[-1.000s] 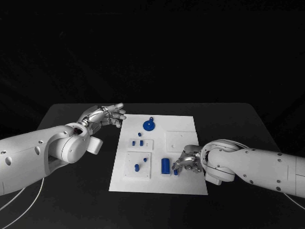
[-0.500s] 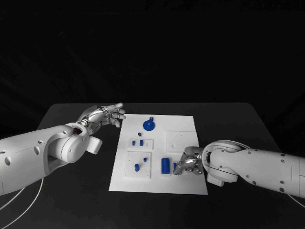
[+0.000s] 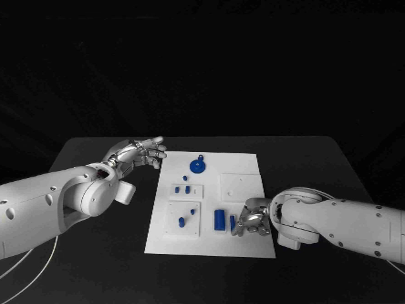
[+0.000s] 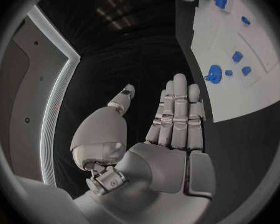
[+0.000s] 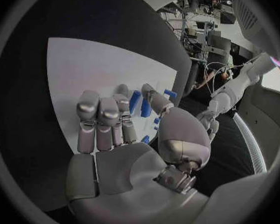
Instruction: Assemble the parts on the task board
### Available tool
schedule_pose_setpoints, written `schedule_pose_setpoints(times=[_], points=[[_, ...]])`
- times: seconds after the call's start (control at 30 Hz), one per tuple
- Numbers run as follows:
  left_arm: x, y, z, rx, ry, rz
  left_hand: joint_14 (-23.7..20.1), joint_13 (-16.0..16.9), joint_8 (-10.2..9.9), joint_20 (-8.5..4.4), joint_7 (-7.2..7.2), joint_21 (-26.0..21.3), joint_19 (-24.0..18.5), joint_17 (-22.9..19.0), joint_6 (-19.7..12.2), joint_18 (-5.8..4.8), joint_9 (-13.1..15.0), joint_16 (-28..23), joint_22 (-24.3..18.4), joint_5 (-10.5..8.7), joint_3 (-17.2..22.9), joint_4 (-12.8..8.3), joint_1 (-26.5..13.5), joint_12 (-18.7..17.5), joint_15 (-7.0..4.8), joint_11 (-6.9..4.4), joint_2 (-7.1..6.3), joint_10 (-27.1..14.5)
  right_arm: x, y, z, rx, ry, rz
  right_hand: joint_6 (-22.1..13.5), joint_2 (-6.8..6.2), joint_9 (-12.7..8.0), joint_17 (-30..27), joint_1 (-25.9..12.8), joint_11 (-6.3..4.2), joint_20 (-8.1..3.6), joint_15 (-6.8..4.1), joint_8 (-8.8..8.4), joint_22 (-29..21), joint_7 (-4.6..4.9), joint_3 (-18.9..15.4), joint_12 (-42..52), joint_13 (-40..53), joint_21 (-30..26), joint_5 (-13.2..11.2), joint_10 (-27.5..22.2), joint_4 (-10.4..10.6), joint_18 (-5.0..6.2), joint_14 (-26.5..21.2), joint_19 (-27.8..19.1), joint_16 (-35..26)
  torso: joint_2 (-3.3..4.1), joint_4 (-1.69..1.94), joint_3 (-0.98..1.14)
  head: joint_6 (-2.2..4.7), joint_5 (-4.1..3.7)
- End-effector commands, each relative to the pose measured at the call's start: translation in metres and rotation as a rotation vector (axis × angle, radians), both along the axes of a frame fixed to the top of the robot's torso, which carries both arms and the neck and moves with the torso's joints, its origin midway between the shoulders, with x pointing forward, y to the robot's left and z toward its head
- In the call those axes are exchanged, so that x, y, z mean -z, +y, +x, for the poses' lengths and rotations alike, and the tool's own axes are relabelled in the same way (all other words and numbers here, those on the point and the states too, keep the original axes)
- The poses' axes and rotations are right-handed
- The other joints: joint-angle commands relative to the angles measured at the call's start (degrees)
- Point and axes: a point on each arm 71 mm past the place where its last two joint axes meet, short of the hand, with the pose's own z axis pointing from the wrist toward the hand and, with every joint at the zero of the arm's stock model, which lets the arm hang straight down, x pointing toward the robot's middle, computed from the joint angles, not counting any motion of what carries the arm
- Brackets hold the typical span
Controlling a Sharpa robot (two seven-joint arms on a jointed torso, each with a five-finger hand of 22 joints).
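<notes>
Head view: one white, flat, rectangular task board (image 3: 243, 168) is seen lying in the middle of the black table (image 3: 303, 155), with several small blue parts on it. One round part with a short stem (image 3: 197, 166) lies toward the far end; two elongated blue parts (image 3: 220, 219) lie side by side near the right hand (image 3: 252, 220). That hand is held above the board just beside them, fingers curled; whether anything is pinched cannot be told. The left hand (image 3: 138, 152) is held off the board's far left corner, fingers apart, nothing in it.
</notes>
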Motion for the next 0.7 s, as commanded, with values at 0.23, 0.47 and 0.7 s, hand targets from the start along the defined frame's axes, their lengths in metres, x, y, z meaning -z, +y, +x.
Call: schedule_pose_setpoints(times=[0.23, 0.47, 0.7], points=[[-0.001, -0.0022, -0.0004, 0.011, -0.002, -0.011, 0.2, 0.1, 0.4, -0.06, -0.08, -0.3, 0.5, 0.1, -0.5, 1.06, -0.1, -0.3, 0.2, -0.23, 0.2, 0.3, 0.2, -0.3, -0.06, -0.06, 0.06, -0.2, 0.0022, 0.0017, -0.0014, -0.015, 0.019, -0.007, 0.1, 6.4, 0.0, 0.0, -1.7, -0.16, -0.16, -0.23, 0.06, 0.5, -0.02, 0.5, -0.2, 0.1, -0.4, -0.3, 0.0, 2.2, 3.29, -0.2, -0.4, -0.1, 0.02, 0.05, -0.06, -0.28, -0.08], [-0.0008, -0.0019, -0.0004, 0.009, -0.001, -0.01, 0.2, 0.1, 0.4, -0.05, -0.08, -0.3, 0.5, 0.1, -0.5, 1.06, -0.1, -0.3, 0.2, -0.23, 0.2, 0.3, 0.2, -0.3, -0.06, -0.06, 0.07, -0.2, 0.0023, 0.0031, 0.0002, -0.017, 0.005, -0.017, 0.2, 7.97, 0.0, 0.0, 1.0, -0.23, -0.3, -0.28, -0.01, 0.7, -0.03, 6.0, -0.3, 0.1, -0.4, -0.2, 0.0, 1.6, 3.29, -0.3, -0.7, 0.0, 0.0, 0.08, -0.08, -0.35, -0.03], [-0.0008, -0.0023, -0.0004, 0.01, 0.0, -0.01, 0.2, 0.1, 0.4, -0.05, -0.07, -0.3, 0.5, 0.1, -0.5, 1.05, -0.1, -0.3, 0.2, -0.23, 0.2, 0.2, 0.3, -0.3, -0.06, -0.05, 0.06, -0.2, 0.0029, 0.0032, 0.0017, -0.012, 0.0, -0.026, 0.4, 7.8, 0.0, 0.0, 0.7, -0.11, -0.02, -0.15, 0.01, 0.8, 0.03, 8.5, -0.2, 0.2, -0.1, -0.3, 0.2, 1.8, 3.29, -0.2, -0.4, 0.0, 0.0, 0.06, -0.05, -0.3, -0.02]])
